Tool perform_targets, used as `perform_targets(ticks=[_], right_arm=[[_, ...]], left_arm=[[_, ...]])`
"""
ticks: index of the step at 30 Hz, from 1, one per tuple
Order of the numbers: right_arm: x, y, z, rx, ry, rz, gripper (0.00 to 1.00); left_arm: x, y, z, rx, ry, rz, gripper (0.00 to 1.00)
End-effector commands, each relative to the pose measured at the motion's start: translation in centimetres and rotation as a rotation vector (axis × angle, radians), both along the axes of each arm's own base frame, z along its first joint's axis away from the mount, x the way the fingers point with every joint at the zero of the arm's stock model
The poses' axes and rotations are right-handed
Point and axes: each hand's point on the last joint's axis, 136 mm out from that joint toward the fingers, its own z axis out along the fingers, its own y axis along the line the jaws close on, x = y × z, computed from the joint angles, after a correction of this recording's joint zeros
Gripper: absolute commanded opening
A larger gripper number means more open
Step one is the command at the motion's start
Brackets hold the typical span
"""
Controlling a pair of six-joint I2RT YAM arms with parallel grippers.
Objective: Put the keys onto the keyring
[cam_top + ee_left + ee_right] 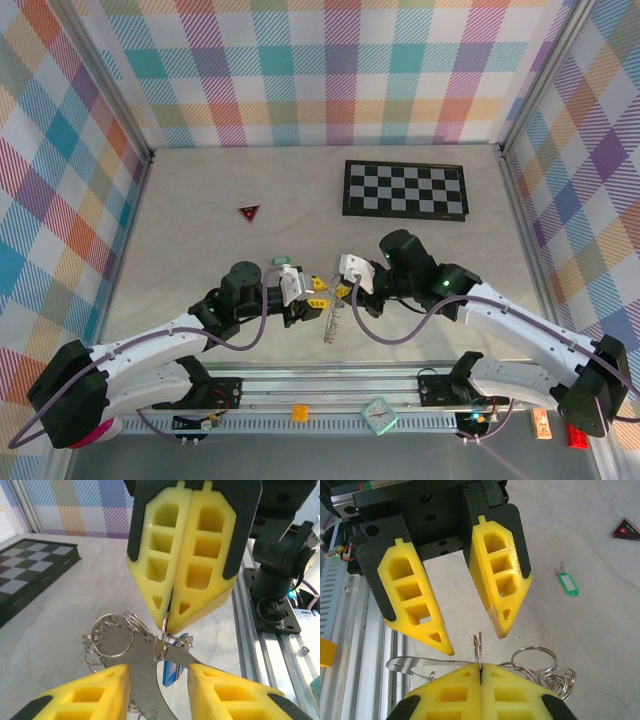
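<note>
**Metal keyring pinched between the arms**

Right gripper [171, 622] is clamped tight on the keyring [142, 677]. Left gripper [474, 641] stands apart, its fingers straddling the band. Blue key [170, 672] hangs just beneath the pinch. Mint-green key [567, 584] lies on the worktop [600, 630], apart.

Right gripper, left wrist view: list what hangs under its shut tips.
The right gripper pinches a small ring; below hang the keyring band, chain loops and the blue key, partly covered by the band.
</note>
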Motion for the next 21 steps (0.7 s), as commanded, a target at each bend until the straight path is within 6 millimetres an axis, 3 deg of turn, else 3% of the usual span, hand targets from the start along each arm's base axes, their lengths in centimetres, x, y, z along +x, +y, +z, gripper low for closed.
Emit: perform_targets(ticks=[1, 11, 17, 21], right_arm=[[-0.5, 0.2, 1.0, -0.021, -0.022, 0.061, 0.00], [-0.6, 0.4, 0.6, -0.117, -0.034, 0.115, 0.00], [-1.1, 1.1, 1.2, -0.112, -0.032, 0.150, 0.00], [-1.3, 1.2, 2.0, -0.066, -0.039, 0.140, 0.00]], left_arm=[[-0.1, -0.6, 1.6, -0.010, -0.035, -0.020, 0.32], [-0.4, -1.1, 1.9, -0.009, -0.025, -0.059, 0.26], [-0.5, -1.3, 1.9, 0.003, -0.020, -0.075, 0.07], [-0.7, -1.2, 1.9, 0.010, -0.017, -0.083, 0.00]])
